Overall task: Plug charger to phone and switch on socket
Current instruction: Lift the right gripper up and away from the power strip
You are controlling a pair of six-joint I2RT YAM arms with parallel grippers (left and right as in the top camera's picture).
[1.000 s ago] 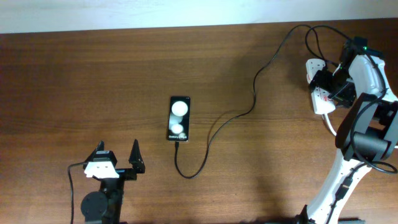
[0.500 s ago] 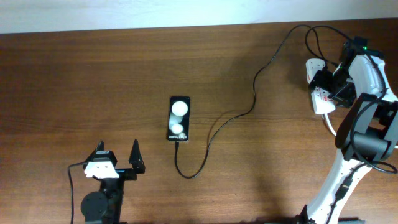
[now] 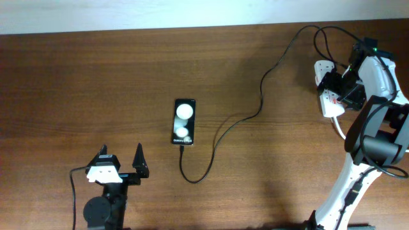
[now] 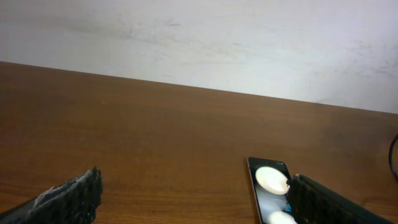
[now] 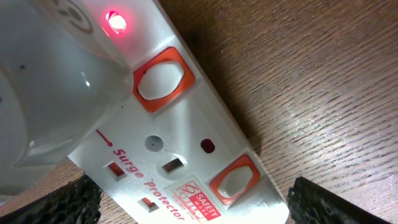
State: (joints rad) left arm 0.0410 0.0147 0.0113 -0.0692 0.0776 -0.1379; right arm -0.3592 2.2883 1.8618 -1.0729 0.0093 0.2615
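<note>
Centrally, the phone is lying screen-up on the bench, with the charger trailing from its near edge toward the far right. The right end effector is hanging over the socket, fingers spread wide, while a red lamp is glowing. The left end effector is sitting near left, equally wide.

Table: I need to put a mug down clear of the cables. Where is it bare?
The widest bare patch of table lies left of the phone, above the left gripper. Another lies below the charger cable, between its loop and the right arm. Crowded: the far right, around the socket and right gripper.
</note>
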